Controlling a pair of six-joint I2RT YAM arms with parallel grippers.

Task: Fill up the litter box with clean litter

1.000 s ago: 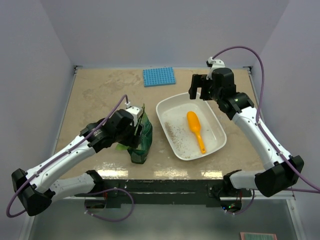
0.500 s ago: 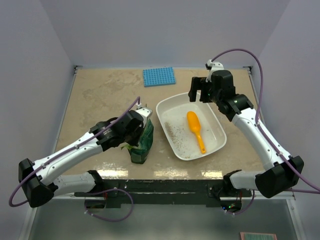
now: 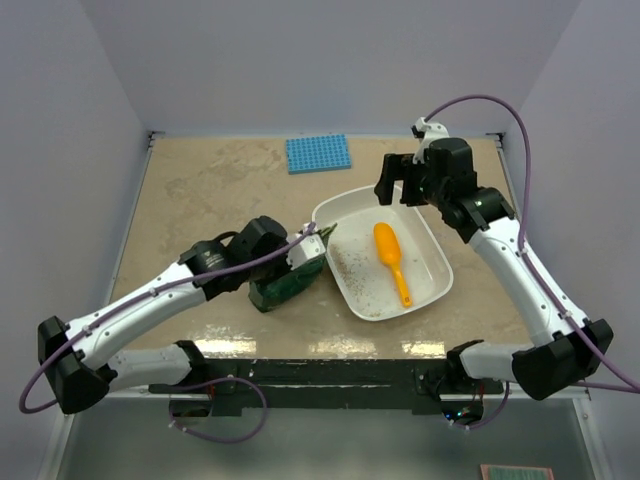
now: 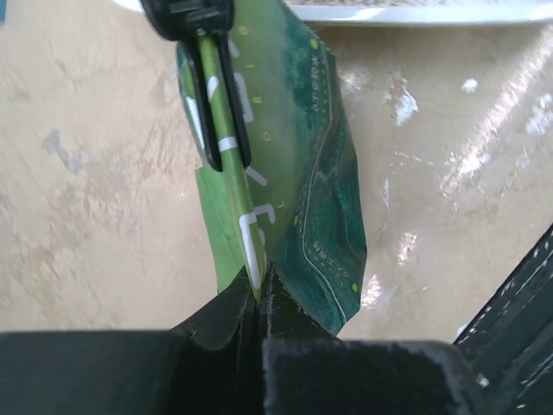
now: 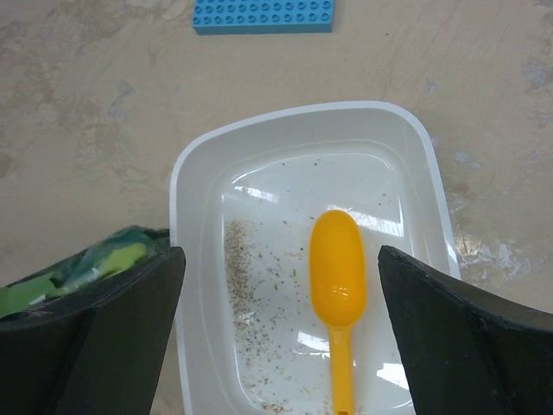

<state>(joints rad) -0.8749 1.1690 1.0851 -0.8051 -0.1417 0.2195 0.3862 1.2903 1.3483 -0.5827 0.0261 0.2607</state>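
- The litter box (image 3: 430, 245) sat on the counter (image 3: 200, 190), right of centre, in front of the right arm and nearly empty.
- Only a thin scatter of clean litter (image 3: 350, 265) speckled its left half, and an orange scoop (image 3: 390, 258) lay bowl-up on its floor.
- Just beside the box's left rim, a green foil bag (image 3: 290, 280) was tipped over, its top end pointing at that rim.
- The left pincer (image 3: 305, 252) was clamped tight on a flat fold of the bag.
- The right pincer (image 3: 400, 178) hung above the box's far end with its jaws wide apart, holding nothing.
- A blue studded mat (image 3: 318, 153) lay well apart, near the far edge.
- Likely risks: if the bag's mouth fell short of the rim, litter would spill onto the counter. The pinch on thin foil could also slip under the weight, or the pour could bury the scoop.
- Hard to tell: whether the bag's mouth was open, and how much litter it held. The left wrist view caught only a sliver of the box — its rim.
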